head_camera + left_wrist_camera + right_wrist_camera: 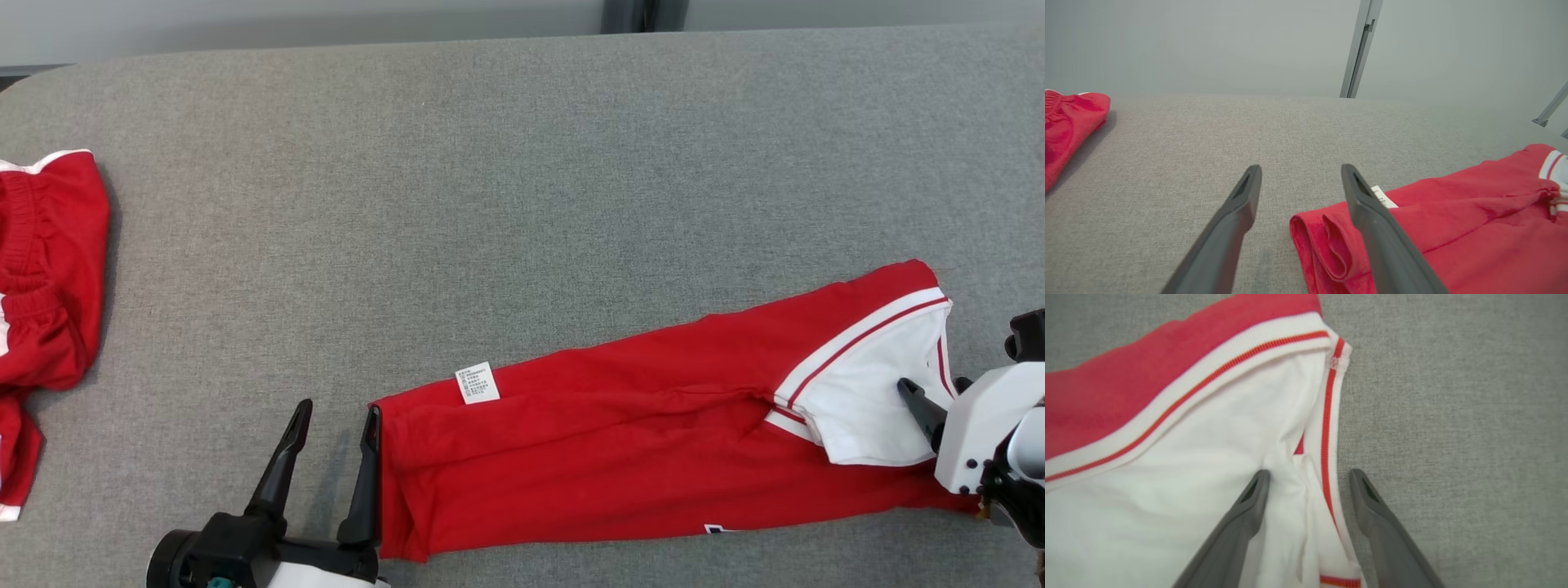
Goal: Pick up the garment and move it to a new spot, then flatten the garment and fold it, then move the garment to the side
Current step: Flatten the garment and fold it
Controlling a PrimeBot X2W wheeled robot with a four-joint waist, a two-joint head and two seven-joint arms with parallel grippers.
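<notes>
Head view: the garment point(637, 441), folded into a long band, is laid on the table point(522, 163) at four o'clock; the left gripper point(339, 408) is held open at its seven-o'clock end. Left wrist view: nothing is gripped. Right wrist view: the right gripper point(1309, 473) is spread open astride the collar edge; folding is judged in hand; a grip by the right gripper alone is called for next.

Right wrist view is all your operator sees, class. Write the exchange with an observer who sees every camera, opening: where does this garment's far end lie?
Observer: The garment stretches toward the robot's left; its hem end lies beside the left pincer.
Operator: Is that pincer gripping it?
Observer: No, it stands open, one finger at the hem edge.
Operator: Anything else on the table?
Observer: A second red garment lies at the table far left.
</notes>
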